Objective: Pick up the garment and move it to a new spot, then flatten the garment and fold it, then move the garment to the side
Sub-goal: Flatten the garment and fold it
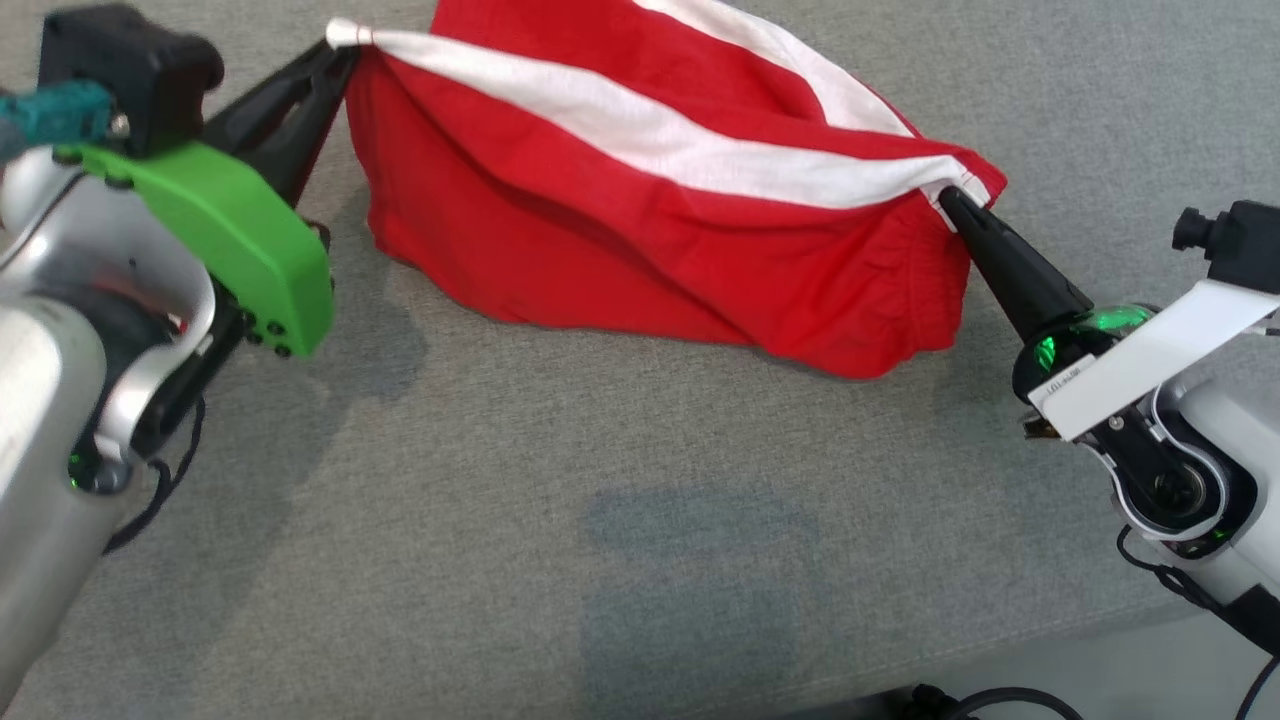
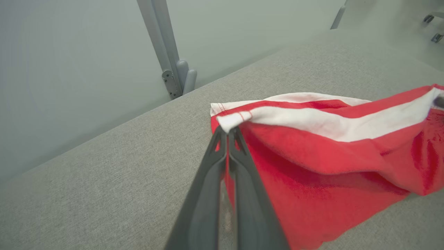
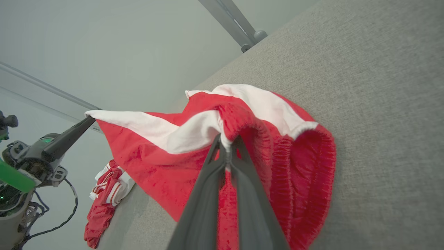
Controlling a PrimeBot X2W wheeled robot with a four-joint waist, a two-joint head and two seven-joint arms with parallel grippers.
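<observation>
Left gripper (image 1: 343, 45) pinches the garment (image 1: 600, 230) at a white-striped corner; right gripper (image 1: 948, 197) clamps the waistband end. Cloth sags between, lower edge on grey surface (image 1: 600, 520).

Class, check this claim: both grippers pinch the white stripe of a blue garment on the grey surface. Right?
No: the garment is red, not blue, as the head view shows. The left gripper and right gripper do pinch its white stripe.

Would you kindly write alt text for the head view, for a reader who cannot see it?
A red garment with white stripes is held stretched between two shut grippers, sagging onto a grey surface. The left gripper pinches its left corner, the right gripper its right.
</observation>
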